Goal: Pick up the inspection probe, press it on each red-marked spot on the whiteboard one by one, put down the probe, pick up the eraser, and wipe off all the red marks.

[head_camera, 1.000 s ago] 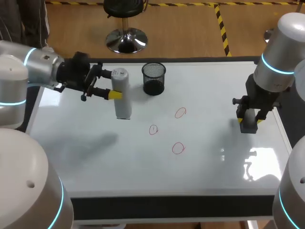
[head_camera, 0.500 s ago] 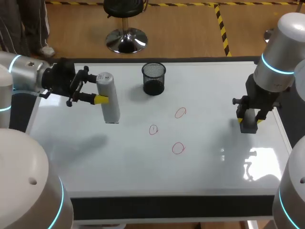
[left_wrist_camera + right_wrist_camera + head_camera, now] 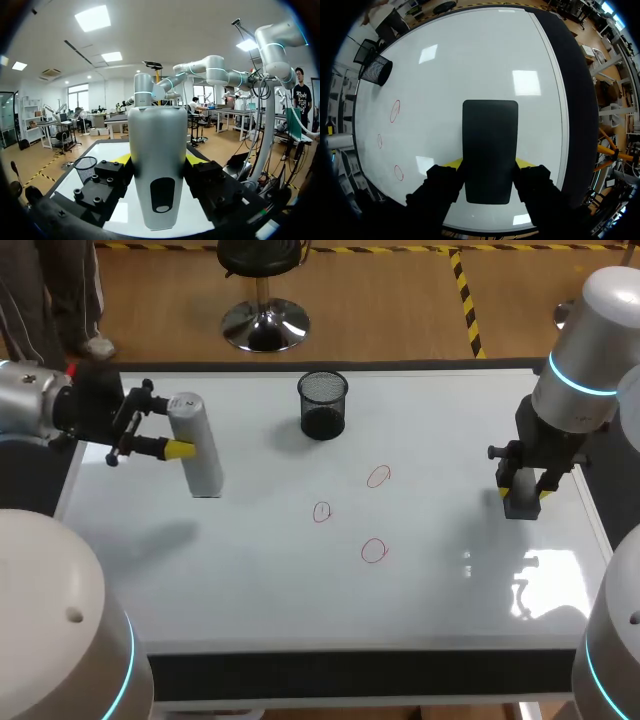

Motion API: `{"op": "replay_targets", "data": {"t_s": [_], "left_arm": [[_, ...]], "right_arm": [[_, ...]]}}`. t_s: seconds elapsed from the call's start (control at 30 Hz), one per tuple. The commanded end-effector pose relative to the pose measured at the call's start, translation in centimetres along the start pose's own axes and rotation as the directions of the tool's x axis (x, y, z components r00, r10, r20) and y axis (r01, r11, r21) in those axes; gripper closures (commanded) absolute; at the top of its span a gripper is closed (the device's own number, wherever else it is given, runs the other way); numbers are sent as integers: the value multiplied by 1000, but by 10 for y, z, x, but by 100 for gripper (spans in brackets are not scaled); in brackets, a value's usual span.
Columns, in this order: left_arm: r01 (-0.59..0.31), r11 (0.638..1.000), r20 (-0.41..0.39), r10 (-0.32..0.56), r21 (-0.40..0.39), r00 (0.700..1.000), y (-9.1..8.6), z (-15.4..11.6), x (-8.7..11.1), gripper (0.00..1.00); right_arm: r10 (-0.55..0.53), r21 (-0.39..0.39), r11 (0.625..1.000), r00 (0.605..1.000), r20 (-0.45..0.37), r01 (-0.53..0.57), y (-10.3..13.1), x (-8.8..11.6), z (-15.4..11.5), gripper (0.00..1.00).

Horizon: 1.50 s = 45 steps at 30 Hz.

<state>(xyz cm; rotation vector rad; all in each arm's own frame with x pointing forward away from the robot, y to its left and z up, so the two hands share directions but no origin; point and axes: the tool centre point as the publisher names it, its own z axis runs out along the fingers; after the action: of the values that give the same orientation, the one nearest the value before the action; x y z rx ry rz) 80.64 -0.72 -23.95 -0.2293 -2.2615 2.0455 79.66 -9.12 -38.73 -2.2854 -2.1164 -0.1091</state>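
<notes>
1. Left gripper (image 3: pixel 170 430): its yellow fingers (image 3: pixel 192 159) are clamped on the inspection probe (image 3: pixel 197 450) from both sides, gripping its upper part. The left arm comes in from the side, well left of the mesh cup (image 3: pixel 322 405).
2. Right gripper (image 3: pixel 522 488): its fingers are closed tight on the dark eraser (image 3: pixel 520 502). It sits far right of the mesh cup and nearer the front, by the whiteboard's (image 3: pixel 300 590) right border. I cannot tell whether the eraser touches the board.
3. One container on show: the black mesh cup stands upright at the back of the board. Inside, only dark mesh shows.
4. Three red marks sit in front of the cup and a little to its right: the nearest one (image 3: pixel 378 476), a small ring (image 3: pixel 321 511) just front-left of that, and the frontmost ring (image 3: pixel 373 551).
5. Now the change. Over the last second the left arm has carried the probe steadily away from the cup, from just beside it to well off to its left. The right gripper, the eraser, the cup and all three marks have stayed put.
6. The probe's long axis stands close to upright, with the rounded cap on top and the flat end facing down at the board. Its shadow falls apart from that lower end. The eraser's long axis runs across the right fingers.
</notes>
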Motion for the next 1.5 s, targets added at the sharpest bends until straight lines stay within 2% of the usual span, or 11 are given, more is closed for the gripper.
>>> {"op": "replay_targets", "data": {"t_s": [0.03, 0.27, 0.6, 1.5], "left_arm": [[-3, 1000, 14, 2, 4, 1000, 1, -14, 8, 100], [0, 1000, 62, 0, 3, 998, 3, -39, 18, 100], [-15, 1000, 99, 17, -14, 995, -3, -61, 29, 100], [-19, 1000, 101, 20, -12, 995, -4, -63, 30, 100]], "right_arm": [[-1, 1, 1000, 1000, -1, 1, 0, -1, -1, 100], [-1, 1, 1000, 1000, -1, 1, 0, -1, -1, 100], [-1, 1, 1000, 1000, -1, 1, 0, -1, -1, 100], [-1, 1, 1000, 1000, -1, 1, 0, -1, -1, 100]]}}
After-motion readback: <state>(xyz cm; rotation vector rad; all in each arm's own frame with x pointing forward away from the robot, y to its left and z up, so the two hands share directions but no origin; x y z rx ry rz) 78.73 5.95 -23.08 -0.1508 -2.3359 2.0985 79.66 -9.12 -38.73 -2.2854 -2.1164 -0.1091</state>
